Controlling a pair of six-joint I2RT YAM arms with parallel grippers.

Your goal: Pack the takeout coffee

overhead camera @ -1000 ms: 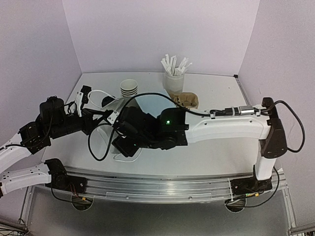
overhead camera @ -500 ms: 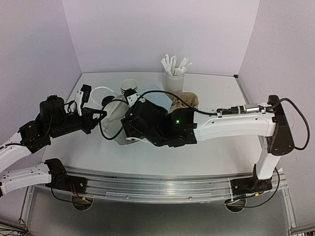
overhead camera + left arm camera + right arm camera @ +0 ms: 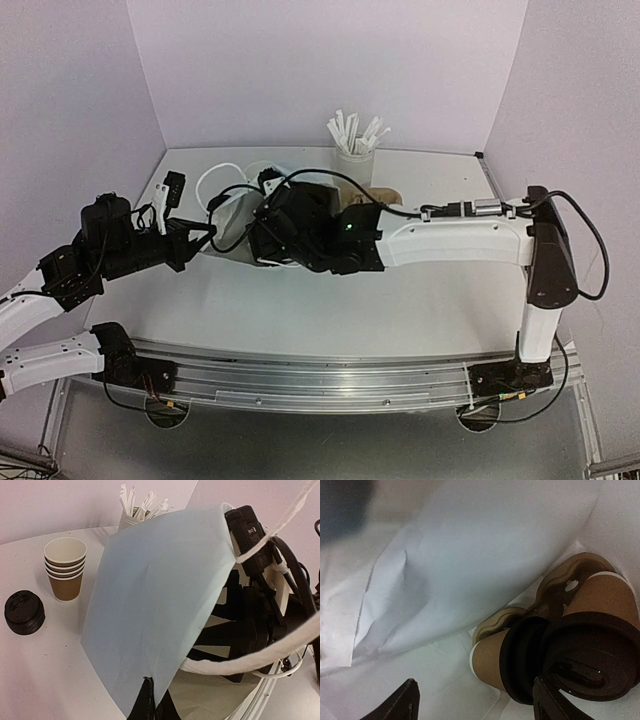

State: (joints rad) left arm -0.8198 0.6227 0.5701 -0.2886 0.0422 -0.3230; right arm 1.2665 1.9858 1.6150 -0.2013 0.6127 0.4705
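Observation:
A white paper bag (image 3: 150, 605) lies on its side with its mouth to the right. My left gripper (image 3: 152, 702) is shut on its lower edge, holding the mouth up. Inside the bag, two kraft-paper coffee cups (image 3: 492, 660) with black lids (image 3: 592, 655) lie in a brown cardboard carrier (image 3: 565, 577). My right gripper (image 3: 472, 707) is inside the bag, open, with the nearer lidded cup just ahead of its right finger (image 3: 547, 702). In the top view the right arm (image 3: 310, 235) reaches into the bag (image 3: 232, 225) and hides its own fingers.
A stack of empty kraft cups (image 3: 65, 567) and a stack of black lids (image 3: 24, 612) stand left of the bag. A white cup of wrapped straws (image 3: 352, 160) is at the back, with a brown carrier (image 3: 388, 196) beside it. The bag's white handles (image 3: 212, 180) loop over the arm.
The right arm was already at the bag's mouth and has moved back a little with it. The bag has tipped up toward the back. The left gripper has stayed shut on the bag.

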